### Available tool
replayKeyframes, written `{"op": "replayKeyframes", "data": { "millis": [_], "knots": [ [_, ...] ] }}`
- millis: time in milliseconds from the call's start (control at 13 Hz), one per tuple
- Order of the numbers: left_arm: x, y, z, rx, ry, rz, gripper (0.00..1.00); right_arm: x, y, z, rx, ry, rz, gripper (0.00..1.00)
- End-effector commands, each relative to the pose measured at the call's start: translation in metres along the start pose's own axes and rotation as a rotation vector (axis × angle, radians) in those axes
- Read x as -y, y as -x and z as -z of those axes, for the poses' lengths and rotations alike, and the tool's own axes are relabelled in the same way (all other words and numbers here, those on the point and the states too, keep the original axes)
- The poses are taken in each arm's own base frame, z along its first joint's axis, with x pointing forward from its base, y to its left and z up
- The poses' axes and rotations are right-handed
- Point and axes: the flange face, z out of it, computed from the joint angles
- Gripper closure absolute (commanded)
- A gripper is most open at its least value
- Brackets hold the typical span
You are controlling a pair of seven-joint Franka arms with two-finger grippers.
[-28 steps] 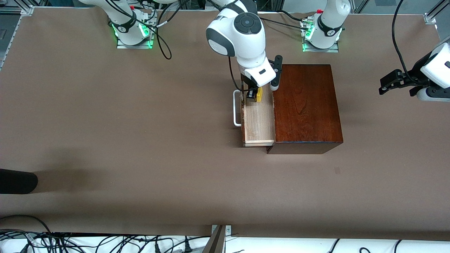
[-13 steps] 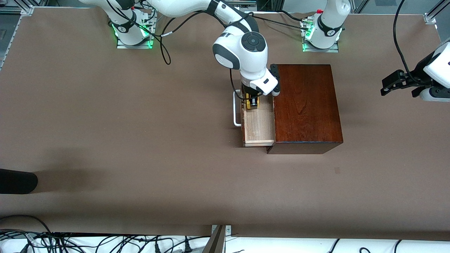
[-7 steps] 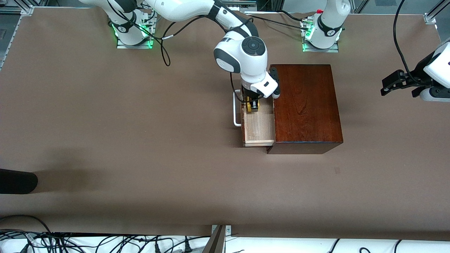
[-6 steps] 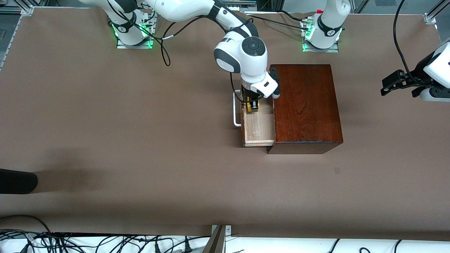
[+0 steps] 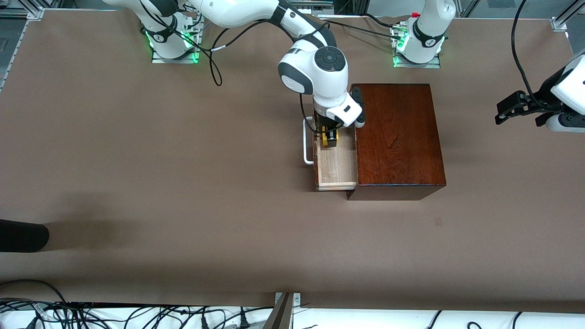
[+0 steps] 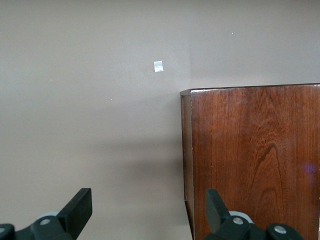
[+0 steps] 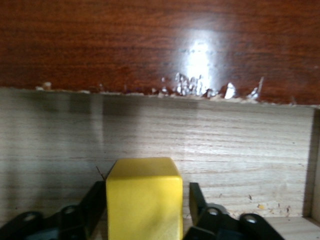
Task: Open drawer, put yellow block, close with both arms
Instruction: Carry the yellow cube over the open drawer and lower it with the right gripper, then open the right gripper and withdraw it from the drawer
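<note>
Front view: the drawer (image 5: 337, 160) is seen pulled out of the dark wooden box (image 5: 397, 137) toward the right arm's end of the bench (image 5: 137, 160), its white loop handle (image 5: 308, 140) facing that way. The right hand (image 5: 329, 137) is lowered into the open tray at the end farther from the front camera, and the yellow block (image 5: 328, 138) is being let go between its fingers.

From the right wrist view, the yellow block (image 7: 144, 197) is shown between the opening black fingers (image 7: 197, 200), just above the pale wood floor of the drawer (image 7: 225, 145); whether the block already touches that floor cannot be told. The glossy dark edge of the box (image 7: 150, 45) is seen above the tray.

The left hand (image 5: 514, 107) is held in the air at the left arm's end of the bench, well apart from the box, where that arm waits. In the left wrist view its fingers (image 6: 77, 212) are spread wide with nothing between them, and a corner of the box (image 6: 250, 150) is seen below.

The step in hand is judged to be the placing of the block. Next, the right hand needs to be lifted straight up clear of the tray walls. After that, the drawer front is to be pushed shut, with the box steadied by the left arm.
</note>
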Motion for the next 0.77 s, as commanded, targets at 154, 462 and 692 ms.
{"op": "replayKeyframes", "data": {
  "millis": [154,462,692],
  "knots": [
    [0.002,-0.005,0.006,-0.007,0.012,0.001,0.0,0.01,-0.019,0.034,0.038,-0.019,-0.012,0.0],
    [0.002,-0.005,0.006,-0.007,0.013,0.001,0.0,0.003,-0.002,0.097,0.102,-0.065,-0.035,0.0],
    [0.003,-0.005,0.011,-0.016,0.012,0.001,0.0,-0.028,0.042,0.136,0.139,-0.118,-0.12,0.0]
  ]
}}
